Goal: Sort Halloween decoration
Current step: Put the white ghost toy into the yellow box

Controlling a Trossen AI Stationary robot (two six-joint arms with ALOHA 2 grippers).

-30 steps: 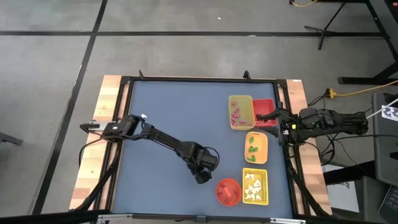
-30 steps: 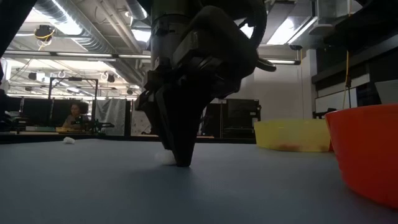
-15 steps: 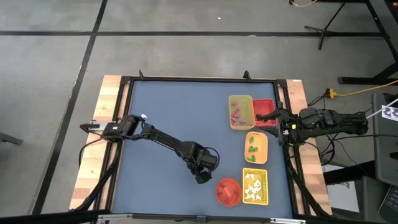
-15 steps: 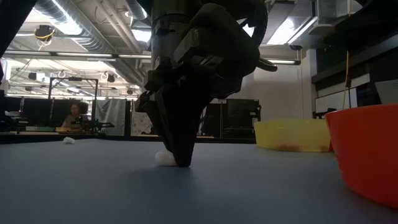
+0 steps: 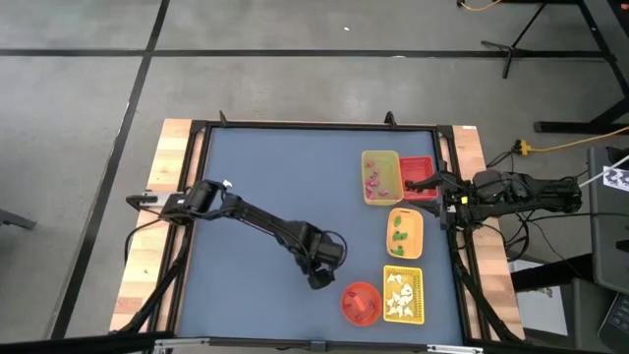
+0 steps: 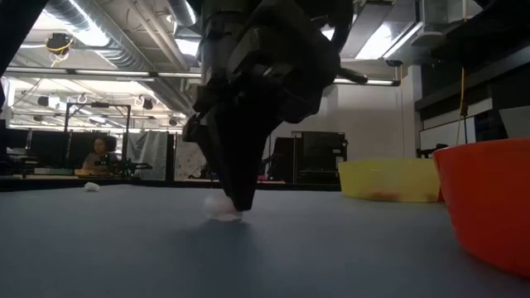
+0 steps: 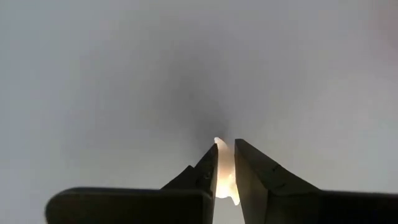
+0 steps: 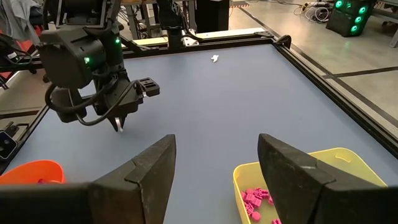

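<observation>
My left hand (image 6: pixel 234 203) pinches a small white ghost-shaped decoration (image 6: pixel 220 207) at the blue desk (image 5: pixel 275 187), just beside the round orange bowl (image 5: pixel 361 302). My right hand (image 8: pixel 214 168) waits with fingers spread over the red basket. Next, I judge, comes an opening of the left fingers, still beside the orange bowl; open desk lies all around.

Table (image 5: pixel 275 187) surface left of the yellow tray (image 5: pixel 380 177) is bare blue mat: wide free passage. Obstacles: left arm (image 5: pixel 260 221) lying diagonally across that mat, orange bowl (image 5: pixel 361 302) just beside its hand (image 5: pixel 319 282), and trays in a column below the yellow tray.
</observation>
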